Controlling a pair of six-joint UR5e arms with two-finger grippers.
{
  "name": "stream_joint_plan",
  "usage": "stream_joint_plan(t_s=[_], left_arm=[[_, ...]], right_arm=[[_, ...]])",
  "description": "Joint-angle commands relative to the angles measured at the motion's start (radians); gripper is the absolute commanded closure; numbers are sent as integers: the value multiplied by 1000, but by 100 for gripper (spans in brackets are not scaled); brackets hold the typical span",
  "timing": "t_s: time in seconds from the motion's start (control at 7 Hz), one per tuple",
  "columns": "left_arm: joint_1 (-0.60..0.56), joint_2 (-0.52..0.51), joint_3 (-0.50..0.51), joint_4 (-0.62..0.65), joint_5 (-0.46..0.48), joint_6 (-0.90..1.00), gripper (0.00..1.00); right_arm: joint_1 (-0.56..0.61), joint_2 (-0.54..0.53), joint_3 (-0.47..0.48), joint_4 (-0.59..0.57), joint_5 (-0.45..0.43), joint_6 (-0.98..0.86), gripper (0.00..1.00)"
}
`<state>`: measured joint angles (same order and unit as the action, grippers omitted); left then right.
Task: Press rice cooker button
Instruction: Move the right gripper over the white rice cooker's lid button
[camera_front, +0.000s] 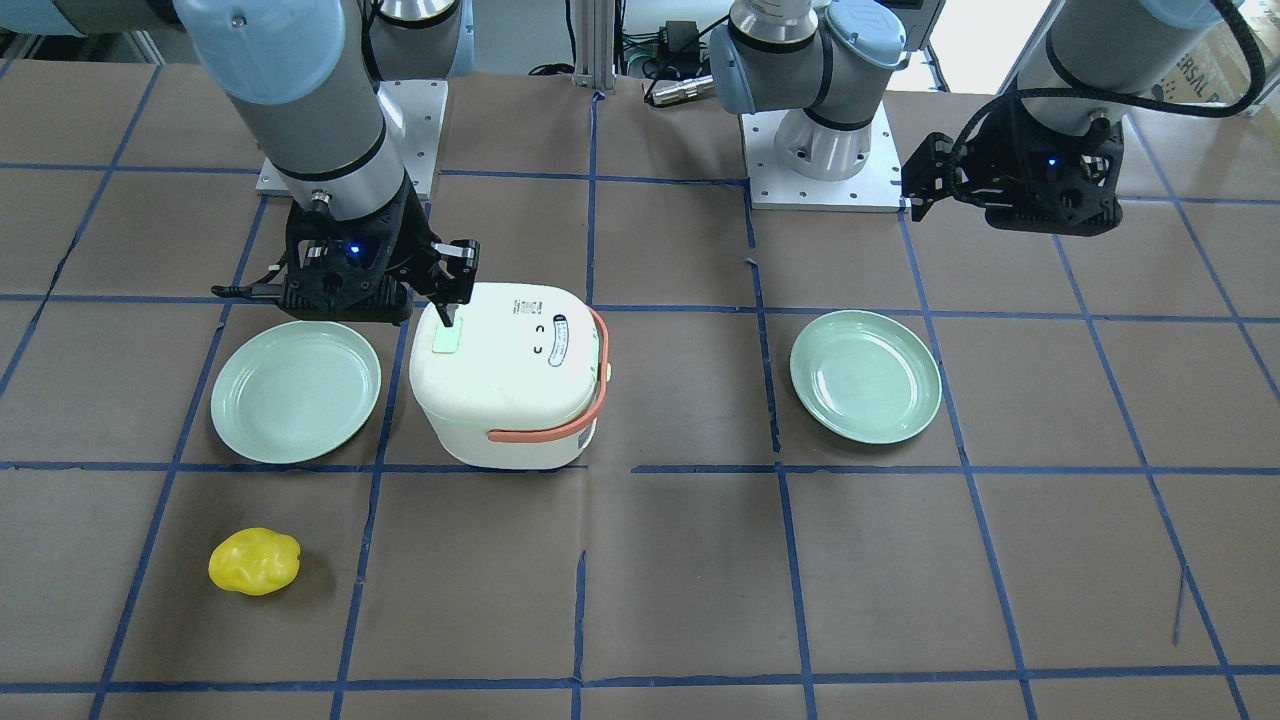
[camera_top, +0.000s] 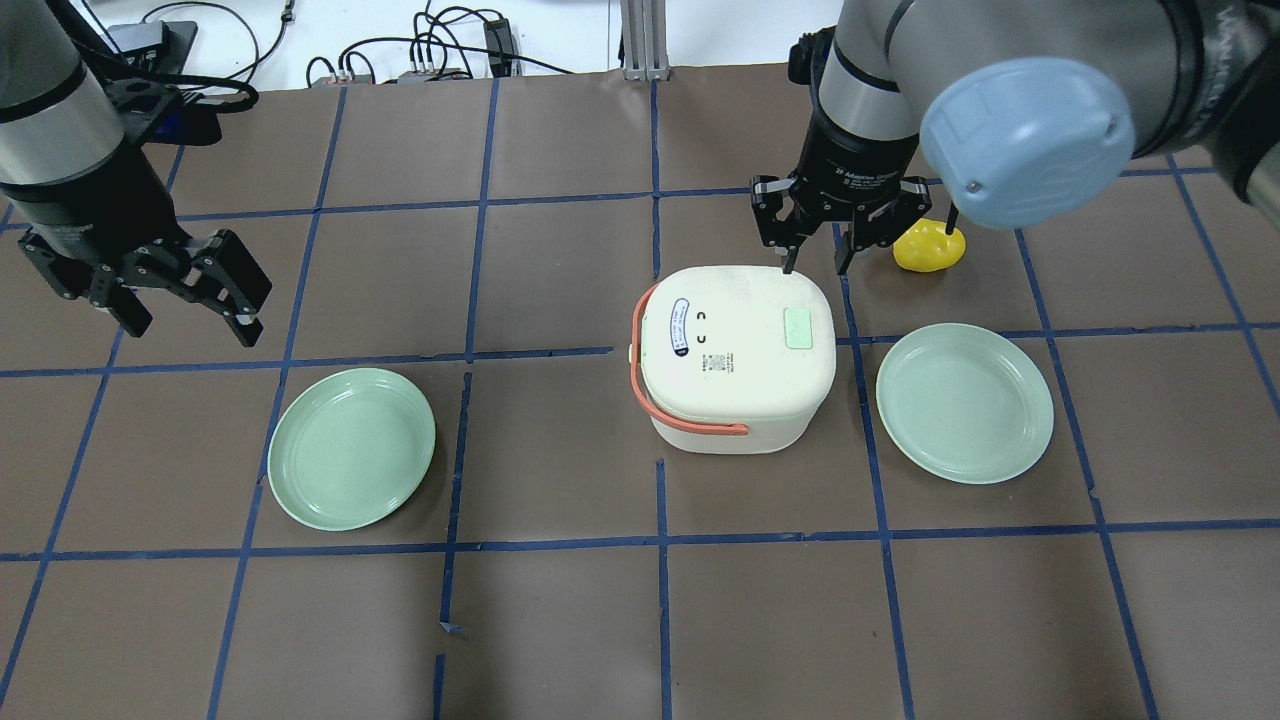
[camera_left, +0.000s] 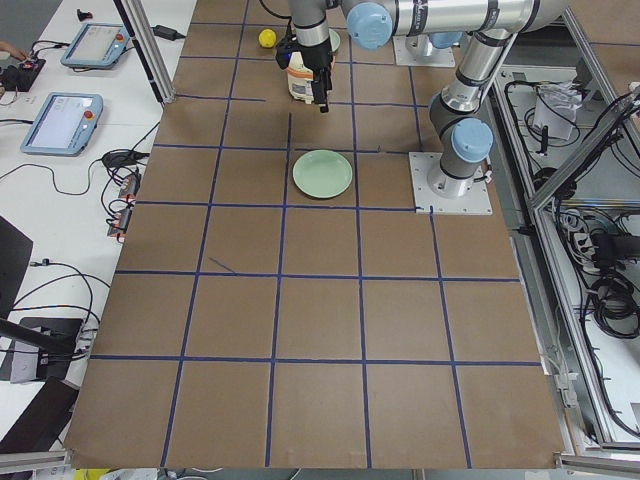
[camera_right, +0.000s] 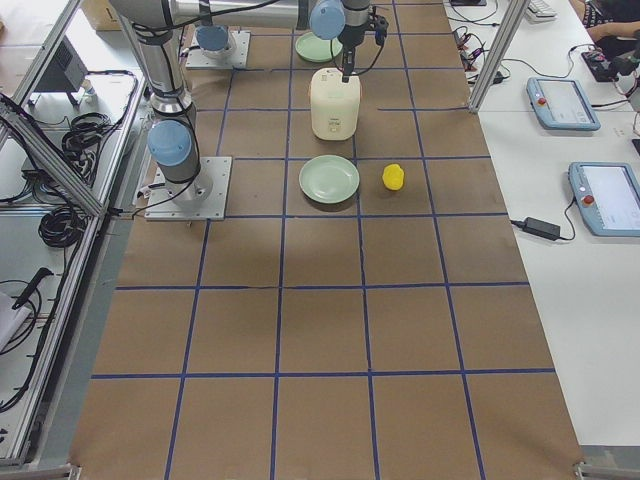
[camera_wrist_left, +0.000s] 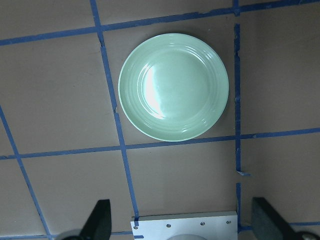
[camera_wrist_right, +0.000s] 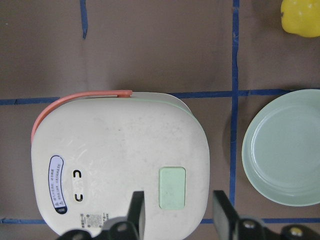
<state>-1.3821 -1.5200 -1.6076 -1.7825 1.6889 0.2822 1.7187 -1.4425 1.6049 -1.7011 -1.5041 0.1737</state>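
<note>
The white rice cooker (camera_top: 735, 355) with an orange handle stands mid-table, its pale green button (camera_top: 800, 327) on the lid toward my right. My right gripper (camera_top: 812, 265) is partly open, closing, and points down over the lid's far edge. In the right wrist view the button (camera_wrist_right: 172, 187) lies between the two fingers (camera_wrist_right: 136, 210). In the front view one fingertip (camera_front: 447, 316) stands at the button's (camera_front: 446, 342) end; I cannot tell whether it touches. My left gripper (camera_top: 190, 300) is open and empty, raised far to the left.
One green plate (camera_top: 965, 402) lies right of the cooker and another (camera_top: 351, 447) to its left, below the left gripper (camera_wrist_left: 182, 220). A yellow lumpy object (camera_top: 929, 247) lies beyond the right plate. Blue tape lines cross the brown table.
</note>
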Motion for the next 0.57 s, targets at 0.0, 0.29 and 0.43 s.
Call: stream_joint_plan(t_s=[0.0,0.29,0.43], left_arm=[[0,0,0,0,0,0,0],[0,0,0,0,0,0,0],[0,1,0,0,0,0,0]], right_arm=[[2,14,49,-108,4,-3,86],[-1,51,50,-114,5,-8,89],[-1,53,58,-114,5,-8,89]])
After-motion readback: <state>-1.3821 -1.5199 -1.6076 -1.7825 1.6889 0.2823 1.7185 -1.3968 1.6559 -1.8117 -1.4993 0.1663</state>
